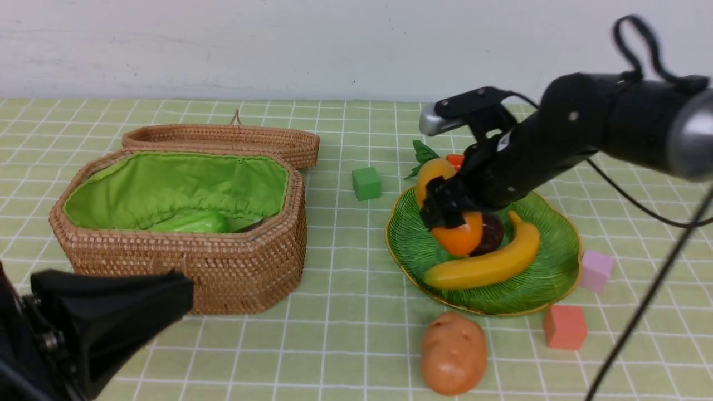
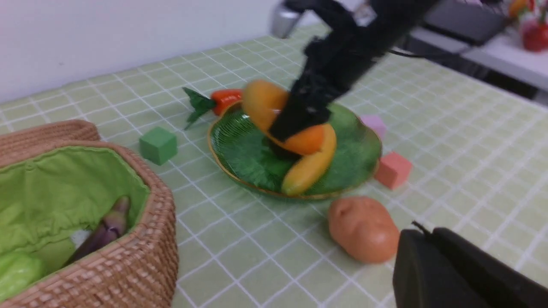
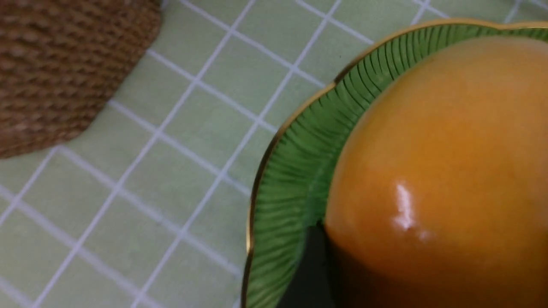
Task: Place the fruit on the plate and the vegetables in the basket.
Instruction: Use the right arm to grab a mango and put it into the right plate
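Two vegetables, gourd (image 1: 189,223) and eggplant (image 2: 105,231), are in the basket (image 1: 250,262); banana (image 1: 490,262) and mangosteen (image 1: 493,234) on the plate (image 1: 551,278); right jaws grip mango (image 1: 459,234) over it, left jaws closed; carrot (image 1: 455,160), potato (image 1: 452,352) pending.

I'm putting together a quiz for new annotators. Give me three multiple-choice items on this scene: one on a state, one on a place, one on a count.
1. The basket is: A closed; B open; C overturned.
2. The potato lies: A on the cloth, in front of the plate; B on the plate; C in the basket.
3. Coloured cubes on the cloth: A one; B five; C three.
Answers: 1 B, its lid lies behind it, leaving the inside exposed. 2 A, it rests clear of the rim, on the robot's side. 3 C, there is a green cube, a pink cube and a red cube.
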